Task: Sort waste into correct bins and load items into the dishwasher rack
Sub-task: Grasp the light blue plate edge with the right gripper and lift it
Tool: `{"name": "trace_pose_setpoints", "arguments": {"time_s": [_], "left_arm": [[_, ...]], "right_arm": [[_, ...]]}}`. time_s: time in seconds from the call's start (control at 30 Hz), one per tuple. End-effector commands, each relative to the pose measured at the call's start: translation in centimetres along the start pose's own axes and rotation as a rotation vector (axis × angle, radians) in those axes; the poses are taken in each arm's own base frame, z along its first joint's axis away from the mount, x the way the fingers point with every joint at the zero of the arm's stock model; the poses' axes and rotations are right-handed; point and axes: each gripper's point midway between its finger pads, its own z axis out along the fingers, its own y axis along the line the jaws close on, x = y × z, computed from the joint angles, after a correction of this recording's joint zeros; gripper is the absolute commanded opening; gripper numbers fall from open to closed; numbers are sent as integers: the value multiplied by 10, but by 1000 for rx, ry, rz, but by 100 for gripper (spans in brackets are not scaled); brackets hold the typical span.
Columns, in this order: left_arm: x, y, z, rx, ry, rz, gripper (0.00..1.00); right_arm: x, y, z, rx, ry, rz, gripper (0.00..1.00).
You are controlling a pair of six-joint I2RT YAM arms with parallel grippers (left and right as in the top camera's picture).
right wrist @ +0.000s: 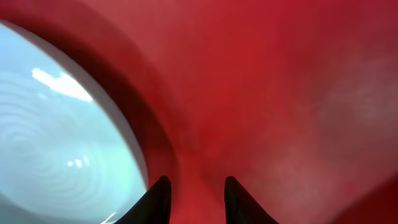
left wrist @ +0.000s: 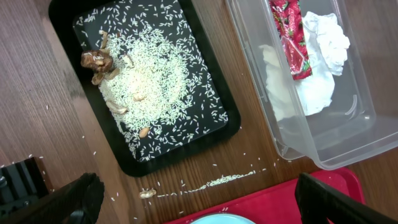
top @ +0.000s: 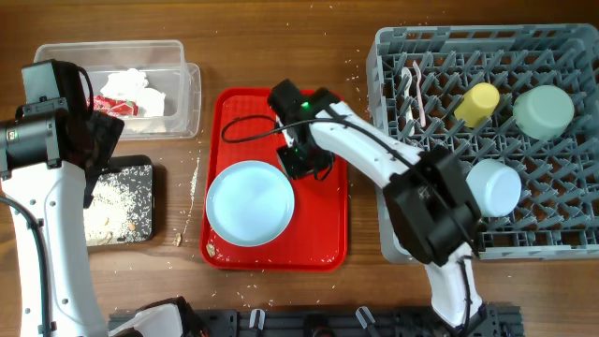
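The light blue plate lies on the flat red tray. My right gripper is low over the red tray by the plate's upper right rim, open a little and empty. My left gripper is wide open and empty above the table, between the black tray and the red tray. The rice crumbs lie in the black tray. The napkin and red wrapper lie in the clear tub.
The grey rack at the right holds the yellow cup, pale green saucer-bowl, upturned blue bowl and white spoon. Loose rice lies on the table beside the red tray.
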Motion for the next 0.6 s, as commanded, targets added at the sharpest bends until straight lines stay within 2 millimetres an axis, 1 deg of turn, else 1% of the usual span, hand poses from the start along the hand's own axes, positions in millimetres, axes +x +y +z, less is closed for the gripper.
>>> {"name": "trace_pose_setpoints", "arguments": {"time_s": [0.0, 0.07, 0.1, 0.13, 0.2, 0.27, 0.3, 0.33, 0.4, 0.43, 0.5, 0.57], "left_arm": [[-4, 2, -3, 0, -18, -16, 100], [-4, 2, -3, 0, -18, -16, 100], [-4, 2, -3, 0, -18, -16, 100], [-4, 2, -3, 0, -18, -16, 100], [-4, 2, -3, 0, -18, -16, 100], [-4, 2, -3, 0, -18, -16, 100], [-4, 2, -3, 0, -18, -16, 100], [-4, 2, -3, 0, -18, -16, 100], [-4, 2, -3, 0, -18, -16, 100], [-4, 2, -3, 0, -18, -16, 100], [-4, 2, -3, 0, -18, -16, 100], [-4, 2, -3, 0, -18, -16, 100]], "right_arm": [[9, 14, 17, -37, 59, -41, 29], [14, 14, 17, -29, 76, -40, 29], [15, 14, 14, -27, 81, -39, 29], [14, 16, 5, -29, 75, -39, 29], [2, 16, -30, -9, 12, -32, 33], [-8, 24, -63, -22, -55, -46, 37], [-11, 29, -71, -42, -81, -72, 42], [-12, 32, -70, -44, -89, -95, 44], [-10, 33, -50, -40, -74, -123, 43], [-5, 32, -38, -37, -58, -128, 43], [6, 32, -11, -31, -31, -149, 40], [11, 31, 3, -25, -19, -179, 37]]}}
